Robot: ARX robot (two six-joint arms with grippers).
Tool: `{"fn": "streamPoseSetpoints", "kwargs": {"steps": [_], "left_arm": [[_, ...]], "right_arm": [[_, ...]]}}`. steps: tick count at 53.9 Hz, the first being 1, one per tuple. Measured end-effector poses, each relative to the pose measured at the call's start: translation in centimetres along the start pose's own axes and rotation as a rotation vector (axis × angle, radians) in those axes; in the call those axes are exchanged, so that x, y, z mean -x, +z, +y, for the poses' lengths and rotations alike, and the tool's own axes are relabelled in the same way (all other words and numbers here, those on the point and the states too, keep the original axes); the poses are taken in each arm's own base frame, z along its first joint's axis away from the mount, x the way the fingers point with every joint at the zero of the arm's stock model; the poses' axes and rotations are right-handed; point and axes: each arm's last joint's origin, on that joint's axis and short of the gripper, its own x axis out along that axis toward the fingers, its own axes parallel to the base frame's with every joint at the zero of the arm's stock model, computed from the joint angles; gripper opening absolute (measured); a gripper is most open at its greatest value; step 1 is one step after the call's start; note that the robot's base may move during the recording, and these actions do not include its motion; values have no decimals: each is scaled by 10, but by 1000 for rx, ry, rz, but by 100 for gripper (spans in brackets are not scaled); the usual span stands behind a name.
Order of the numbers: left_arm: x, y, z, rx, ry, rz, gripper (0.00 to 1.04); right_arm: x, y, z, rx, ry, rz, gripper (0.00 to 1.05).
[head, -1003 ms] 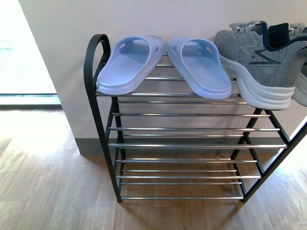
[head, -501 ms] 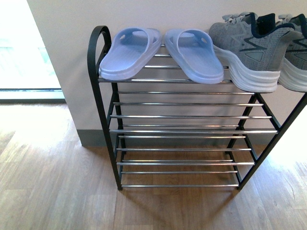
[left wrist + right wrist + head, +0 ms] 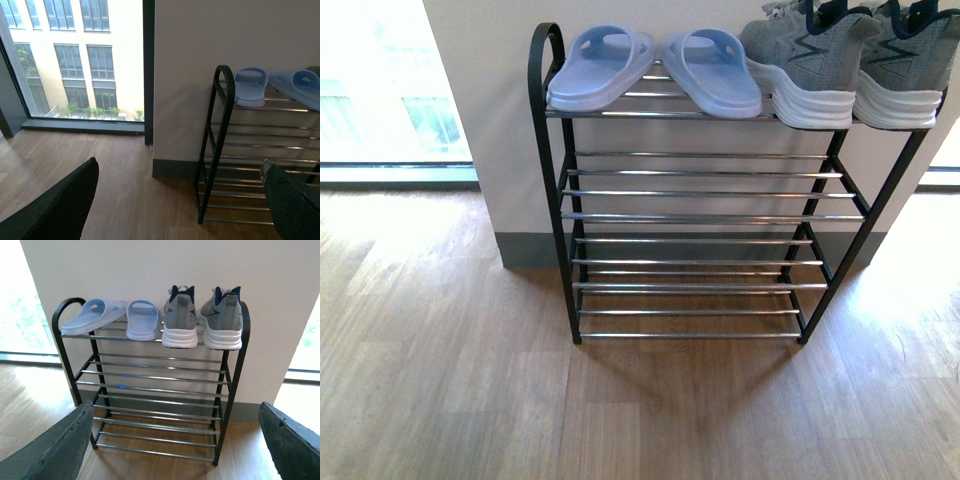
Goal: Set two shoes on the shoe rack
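The shoe rack (image 3: 695, 217) stands against the wall, black side frames and chrome bar shelves. On its top shelf lie two pale blue slide sandals (image 3: 603, 66) (image 3: 713, 70) at the left and two grey sneakers (image 3: 807, 60) (image 3: 900, 62) at the right. The right wrist view shows all of them on the rack's top (image 3: 179, 322). The left wrist view shows the rack's left end (image 3: 215, 145) and the sandals (image 3: 250, 87). My left gripper (image 3: 182, 210) and right gripper (image 3: 175, 445) are open, empty and well back from the rack. Neither arm shows in the front view.
Wooden floor (image 3: 440, 380) lies in front of the rack. A floor-level window (image 3: 380, 90) is left of the wall; another bright opening (image 3: 945, 170) is at the right. The rack's lower shelves (image 3: 695, 265) hold nothing.
The front view has pulled back from the rack: the rack and shoes now sit higher and smaller in the picture, with more floor in view. The shoes have not shifted on the shelf.
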Motion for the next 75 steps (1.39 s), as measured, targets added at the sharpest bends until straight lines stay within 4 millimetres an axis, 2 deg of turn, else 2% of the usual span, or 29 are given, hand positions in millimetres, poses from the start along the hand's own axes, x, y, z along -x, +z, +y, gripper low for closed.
{"fn": "streamPoseSetpoints", "kwargs": {"steps": [75], "left_arm": [[0,0,0,0,-2,0,95]], "right_arm": [[0,0,0,0,0,0,96]]}}
